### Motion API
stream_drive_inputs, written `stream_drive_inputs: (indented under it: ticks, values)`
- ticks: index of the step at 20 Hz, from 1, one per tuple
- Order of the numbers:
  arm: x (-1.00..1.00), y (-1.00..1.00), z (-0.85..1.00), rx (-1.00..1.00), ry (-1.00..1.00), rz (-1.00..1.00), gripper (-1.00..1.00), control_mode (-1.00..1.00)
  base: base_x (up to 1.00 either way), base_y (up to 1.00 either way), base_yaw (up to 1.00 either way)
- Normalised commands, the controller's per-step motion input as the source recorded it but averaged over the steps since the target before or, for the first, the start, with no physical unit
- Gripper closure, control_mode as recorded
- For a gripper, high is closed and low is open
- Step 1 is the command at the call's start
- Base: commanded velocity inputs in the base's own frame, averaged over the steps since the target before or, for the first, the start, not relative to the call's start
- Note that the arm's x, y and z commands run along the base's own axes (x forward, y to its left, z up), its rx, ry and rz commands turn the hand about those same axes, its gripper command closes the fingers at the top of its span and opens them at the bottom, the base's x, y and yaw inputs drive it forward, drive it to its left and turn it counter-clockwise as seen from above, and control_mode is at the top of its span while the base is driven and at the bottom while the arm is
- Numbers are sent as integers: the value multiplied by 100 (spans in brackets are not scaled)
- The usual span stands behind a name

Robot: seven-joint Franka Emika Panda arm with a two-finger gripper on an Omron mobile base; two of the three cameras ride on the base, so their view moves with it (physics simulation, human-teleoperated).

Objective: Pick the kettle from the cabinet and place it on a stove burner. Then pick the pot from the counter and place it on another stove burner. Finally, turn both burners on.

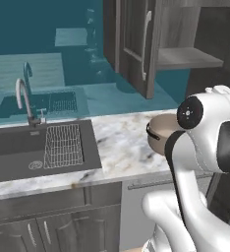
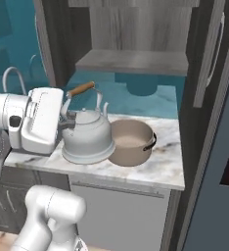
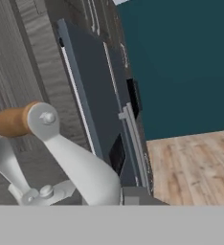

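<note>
The kettle [image 2: 87, 135] is out of the cabinet [image 2: 136, 29] and hangs in the robot's grip just beside the pot [image 2: 131, 142], on the side nearer the sink [image 1: 38, 147]. It sits tilted a little, its spout pointing up and away from the arm, and its rounded silvery body overlaps the pot's near edge from where I stand on the right; I cannot tell whether the two actually touch, nor whether the kettle's base is resting on the counter [image 2: 155, 166] or held just above it. The gripper [image 2: 65, 120] comes in from the sink side of the pot, its white hand block level with the kettle's shoulder, and its fingers are drawn close together, clamped at the foot of the wire handle below the brown wooden piece. From the hand's own camera that wooden grip and the handle's white metal fitting loom large in the foreground.

The pot stands upright on the marble counter, directly below the cabinet's grey shelf [image 2: 133, 61], its pale inside visible and one dark side handle showing on the side away from the kettle. Above the pot the cabinet door [image 1: 136, 49] stands open, with its long silver bar handle. The sink, with its wire rack [image 1: 63, 145] and curved tap [image 1: 23, 98], lies well off to the far side of the kettle from the pot.
</note>
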Motion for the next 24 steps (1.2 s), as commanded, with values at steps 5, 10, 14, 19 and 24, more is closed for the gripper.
stream_drive_inputs:
  ticks: [5,10,14,19,24]
  values:
    - [0,0,0,0,0,0,100,100,-39,47,-13]
    - [0,0,0,0,0,0,100,100,-31,41,-16]
    - [0,0,0,0,0,0,100,100,-31,35,-20]
    - [0,0,0,0,0,0,100,100,-23,26,-29]
    - [0,0,0,0,0,0,100,100,-19,23,-35]
